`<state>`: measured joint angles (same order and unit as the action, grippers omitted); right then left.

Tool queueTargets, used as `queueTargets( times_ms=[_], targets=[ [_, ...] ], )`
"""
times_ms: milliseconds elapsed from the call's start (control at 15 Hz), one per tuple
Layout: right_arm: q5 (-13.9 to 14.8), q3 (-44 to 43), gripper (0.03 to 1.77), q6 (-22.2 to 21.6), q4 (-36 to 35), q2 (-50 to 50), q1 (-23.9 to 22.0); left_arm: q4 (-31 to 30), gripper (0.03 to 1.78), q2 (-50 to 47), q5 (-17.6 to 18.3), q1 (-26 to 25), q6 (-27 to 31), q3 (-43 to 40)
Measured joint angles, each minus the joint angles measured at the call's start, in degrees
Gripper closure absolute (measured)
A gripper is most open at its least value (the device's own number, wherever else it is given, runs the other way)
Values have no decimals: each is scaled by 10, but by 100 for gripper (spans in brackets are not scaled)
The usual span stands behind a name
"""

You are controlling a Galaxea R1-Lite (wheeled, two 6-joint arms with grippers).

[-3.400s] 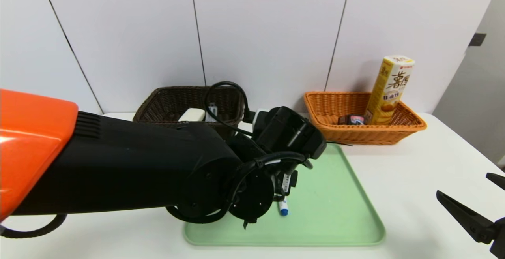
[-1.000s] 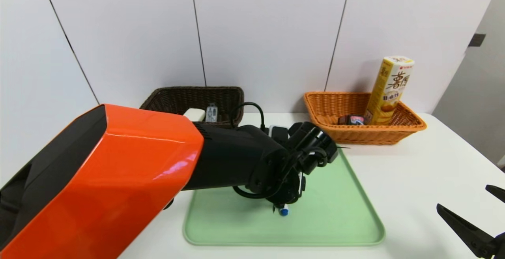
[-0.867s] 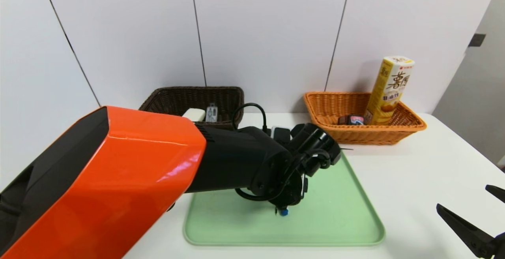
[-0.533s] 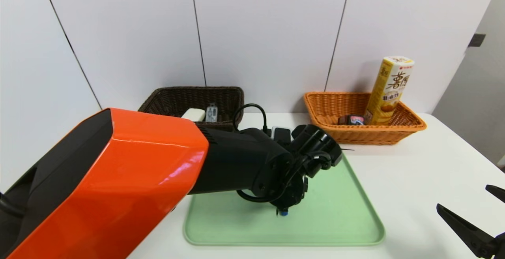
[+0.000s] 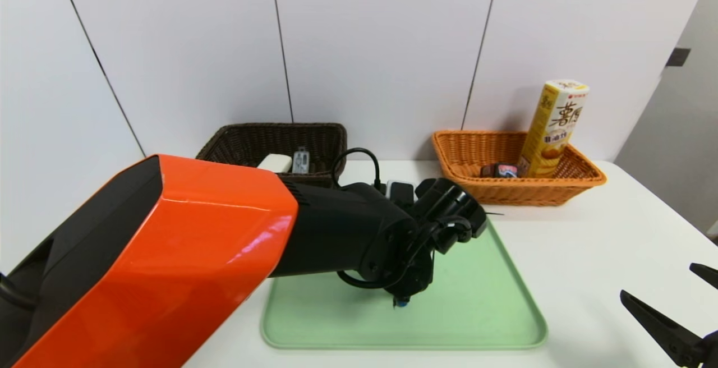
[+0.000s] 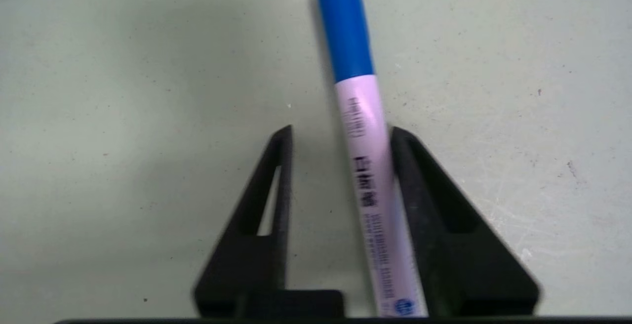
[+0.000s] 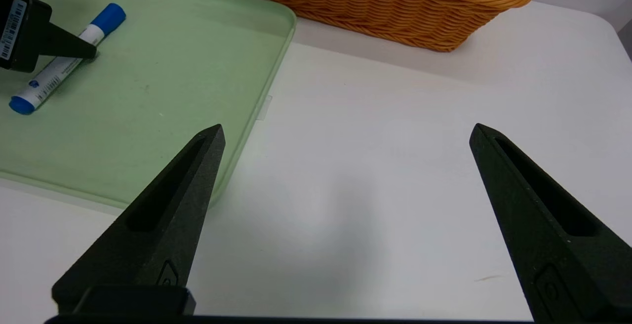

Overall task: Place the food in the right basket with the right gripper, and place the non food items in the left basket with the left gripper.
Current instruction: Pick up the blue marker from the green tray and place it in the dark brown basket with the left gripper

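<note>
A white marker with a blue cap (image 6: 368, 166) lies on the green tray (image 5: 477, 300). My left gripper (image 6: 340, 130) is down over it with a finger on each side. One finger touches the barrel; the other stands a small gap away. In the head view the wrist hides all but the marker's blue tip (image 5: 400, 302). The left basket (image 5: 247, 138) holds a white block (image 5: 275, 162) and a slim case (image 5: 301, 160). The right basket (image 5: 477, 155) holds the yellow carton (image 5: 555, 127) and a black packet (image 5: 499, 170). My right gripper (image 7: 346, 128) is open over the bare table at the front right.
The left arm's orange shell (image 5: 168, 256) fills the left foreground and the black forearm hides the tray's back left part. The white table (image 5: 589, 244) stretches right of the tray. Both baskets stand against the back wall, with a gap between them.
The left gripper's jaws have narrowed around the marker, and the wrist has sunk a little, hiding more of the blue cap. The right arm has not moved.
</note>
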<state>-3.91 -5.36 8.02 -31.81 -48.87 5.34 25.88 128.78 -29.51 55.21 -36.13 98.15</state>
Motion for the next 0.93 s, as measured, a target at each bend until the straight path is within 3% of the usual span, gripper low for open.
queueTargets(
  times_ms=[67,600,933],
  targets=[
    [0,0,9,0,0,0,0,0,163,0,0,0,0,0],
    [0,1,9,0,0,1,0,3,163,-10,0,-1,4,1],
    [-5,-1,9,0,0,-1,0,-5,163,-51,-47,-44,18,7]
  ],
)
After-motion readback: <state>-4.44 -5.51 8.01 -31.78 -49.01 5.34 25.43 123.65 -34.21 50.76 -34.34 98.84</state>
